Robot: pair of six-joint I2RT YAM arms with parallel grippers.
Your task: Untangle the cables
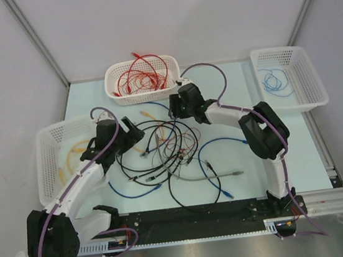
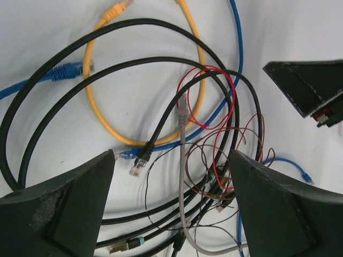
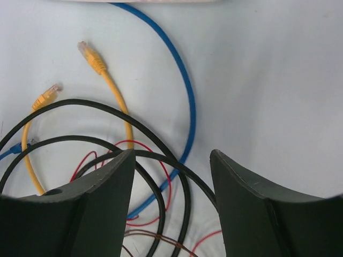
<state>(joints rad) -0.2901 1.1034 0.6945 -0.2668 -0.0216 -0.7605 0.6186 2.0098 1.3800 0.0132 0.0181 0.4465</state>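
Cables (image 1: 167, 144) tangled in a heap, just ahead of and below left gripper (image 2: 171, 160), jaws spread wide, clamping nothing. Black, yellow, blue and red loops also under right gripper (image 3: 171, 155), jaws parted, one black loop crossing beneath the gap, contact unclear. Nearer part of tangle cut off behind both grippers.

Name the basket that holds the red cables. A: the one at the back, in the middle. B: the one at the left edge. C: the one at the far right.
A: the red cables lie coiled in the middle back basket, while the right basket holds a blue cable and the left basket a yellow cable.
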